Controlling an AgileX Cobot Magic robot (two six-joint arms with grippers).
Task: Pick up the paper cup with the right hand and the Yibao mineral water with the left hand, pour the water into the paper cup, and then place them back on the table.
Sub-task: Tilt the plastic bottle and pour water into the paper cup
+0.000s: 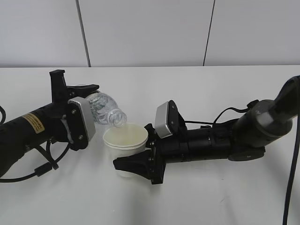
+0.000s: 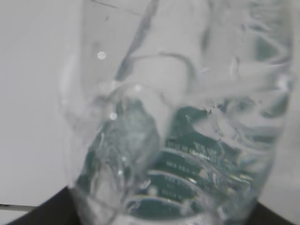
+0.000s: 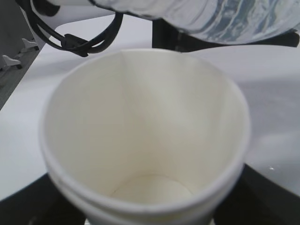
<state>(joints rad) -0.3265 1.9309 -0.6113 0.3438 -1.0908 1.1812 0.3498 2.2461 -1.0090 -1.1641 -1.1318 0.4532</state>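
Note:
My left gripper (image 1: 75, 101) is shut on the Yibao mineral water (image 1: 104, 110), a clear ribbed bottle with a dark green label (image 2: 187, 164). The bottle is tipped over, its open mouth down to the right just above the rim of the paper cup (image 1: 125, 139). My right gripper (image 1: 136, 166) is shut on the paper cup and holds it upright. In the right wrist view the cup (image 3: 140, 140) fills the frame, its cream inside looks dry, and the bottle (image 3: 220, 18) lies across the top.
The white table (image 1: 211, 197) stretches all round both arms. A black cable (image 1: 42, 166) loops under the left arm, and another (image 1: 293, 154) hangs by the right arm. A grey panelled wall stands behind the table.

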